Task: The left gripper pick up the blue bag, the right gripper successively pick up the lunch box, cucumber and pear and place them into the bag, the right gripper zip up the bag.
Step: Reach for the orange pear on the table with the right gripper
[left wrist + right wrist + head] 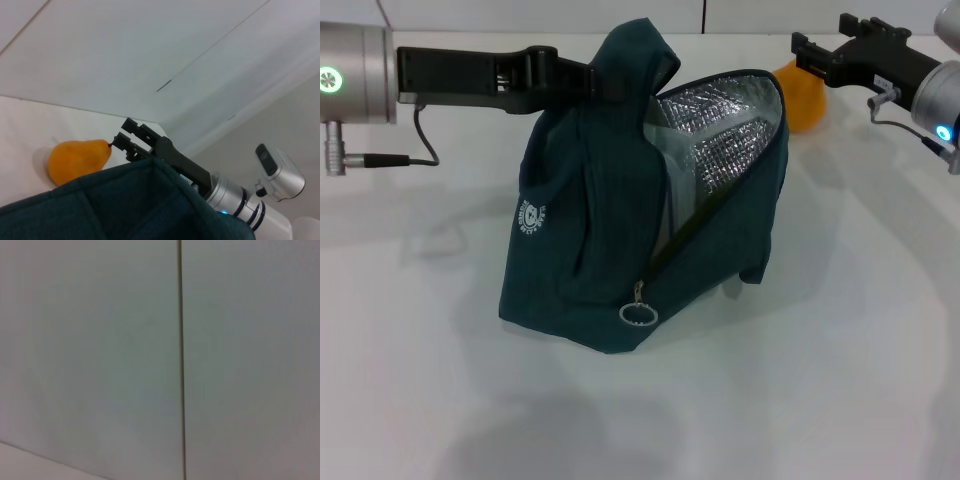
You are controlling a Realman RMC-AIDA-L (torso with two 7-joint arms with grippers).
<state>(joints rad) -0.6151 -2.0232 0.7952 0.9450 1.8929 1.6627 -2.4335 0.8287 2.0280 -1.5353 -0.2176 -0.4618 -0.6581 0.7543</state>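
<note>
Bag (590, 250) front and centre on the white table (840, 380): dark teal-blue fabric, white round logo on its side, silver quilted lining showing through the gaping mouth, zipper ring (637, 313) dangling low at the front. My left gripper (582, 80) is clenched on the bag's top fabric, holding it up. My right gripper (121, 135) hovers at the far right with its fingers apart, tips right at the stem of the orange-yellow pear (79, 160) lying behind the bag.
</note>
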